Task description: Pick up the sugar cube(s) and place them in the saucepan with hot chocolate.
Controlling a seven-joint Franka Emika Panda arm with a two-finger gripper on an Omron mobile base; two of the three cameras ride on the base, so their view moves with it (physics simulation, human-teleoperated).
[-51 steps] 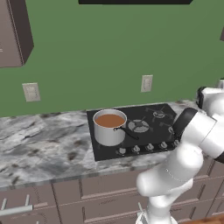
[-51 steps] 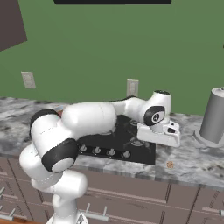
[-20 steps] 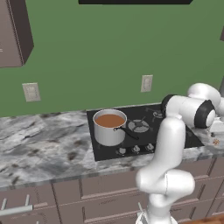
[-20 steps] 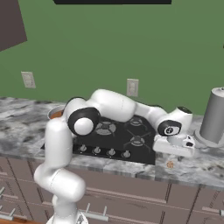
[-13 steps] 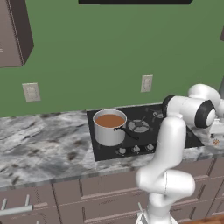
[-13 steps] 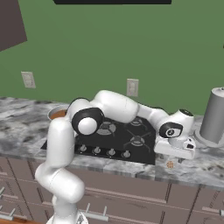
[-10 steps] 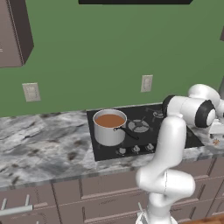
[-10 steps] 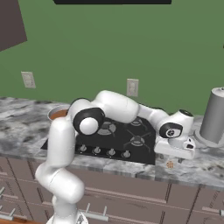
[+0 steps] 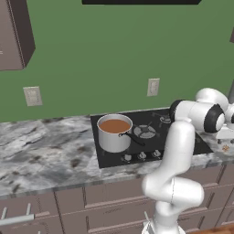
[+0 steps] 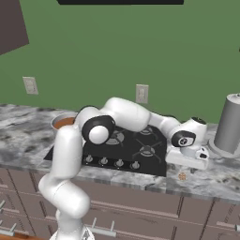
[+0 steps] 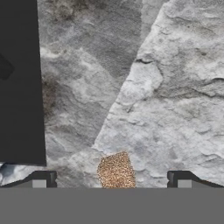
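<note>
I see my end effector [image 11: 111,179] spread wide, holding nothing, with the sugar cube [image 11: 116,171] between its tips at the hand view's bottom centre, on the marble worktop [image 11: 166,87]. The saucepan with hot chocolate [image 9: 114,133] sits centre-left on the cooktop [image 9: 151,135].

The table [image 9: 41,151] looked like polished stone, grey and white marbling with brownish veins and a soft sheen. The sugar cube [image 11: 116,171] had a rough, grainy, speckled orange-brown surface, matt like coarse crumb. The saucepan [image 9: 114,133] was smooth brushed metal, silvery, with a matt black handle and flat brown liquid inside. The cooktop [image 10: 136,150] was glossy black, like glass. The cylindrical canister [image 10: 230,123] was dull grey metal. The arm [image 9: 180,151] showed smooth white plastic shells with dark glossy joints. The wall [image 9: 114,50] was flat matt green.
</note>
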